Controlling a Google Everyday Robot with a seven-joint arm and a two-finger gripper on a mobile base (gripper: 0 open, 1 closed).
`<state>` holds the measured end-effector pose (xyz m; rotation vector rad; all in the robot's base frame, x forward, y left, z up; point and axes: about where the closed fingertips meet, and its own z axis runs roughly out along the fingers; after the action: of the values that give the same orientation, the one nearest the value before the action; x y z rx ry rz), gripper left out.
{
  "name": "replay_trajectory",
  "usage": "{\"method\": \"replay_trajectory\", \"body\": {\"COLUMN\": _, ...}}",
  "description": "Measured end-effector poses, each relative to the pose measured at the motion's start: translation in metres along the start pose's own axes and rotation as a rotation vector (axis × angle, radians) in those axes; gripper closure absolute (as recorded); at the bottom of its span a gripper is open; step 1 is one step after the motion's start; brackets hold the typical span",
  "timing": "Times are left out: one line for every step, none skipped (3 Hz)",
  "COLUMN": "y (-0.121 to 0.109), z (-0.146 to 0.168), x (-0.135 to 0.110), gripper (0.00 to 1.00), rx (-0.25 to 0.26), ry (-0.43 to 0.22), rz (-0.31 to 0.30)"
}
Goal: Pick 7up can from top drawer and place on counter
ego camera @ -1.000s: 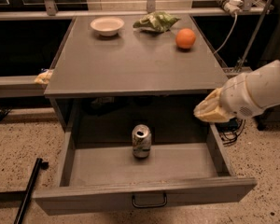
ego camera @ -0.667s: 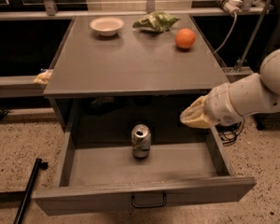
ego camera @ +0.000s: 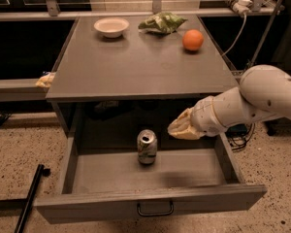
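- One second has brought the jaws leftward over the open top drawer [ego camera: 87, 208], just right of the 7up can [ego camera: 147, 146]; whether they are released or clenched cannot be told.
- The can stands upright in the drawer, ungrasped; placing it on the desk [ego camera: 136, 67] comes later.

White arm [ego camera: 254, 98], cream gripper [ego camera: 178, 128] over drawer [ego camera: 102, 205]

Silvery 7up can [ego camera: 147, 147], green-marked, in the grey top drawer [ego camera: 87, 208]; cream claw [ego camera: 177, 129] at its two o'clock. Grey desk [ego camera: 136, 67] bears an orange fruit [ego camera: 192, 40], white bowl [ego camera: 111, 26], green bag [ego camera: 162, 22].
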<state>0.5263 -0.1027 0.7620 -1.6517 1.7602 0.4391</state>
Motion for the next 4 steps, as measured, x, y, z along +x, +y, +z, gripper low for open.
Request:
{"method": "replay_trajectory", "body": {"y": -0.002, "z": 0.022, "x": -0.002, "gripper": 0.16, "rx": -0.024, "ry": -0.025, "rz": -0.003}}
{"method": "replay_trajectory", "body": {"y": -0.006, "z": 0.041, "x": -0.006, "gripper": 0.13, "rx": -0.035, "ry": -0.050, "rz": 0.000}}
{"method": "replay_trajectory", "body": {"y": -0.008, "z": 0.061, "x": -0.011, "gripper": 0.11, "rx": -0.046, "ry": -0.073, "rz": 0.001}}
{"method": "replay_trajectory", "body": {"y": -0.008, "z": 0.081, "x": -0.012, "gripper": 0.12, "rx": -0.052, "ry": -0.092, "rz": -0.006}}
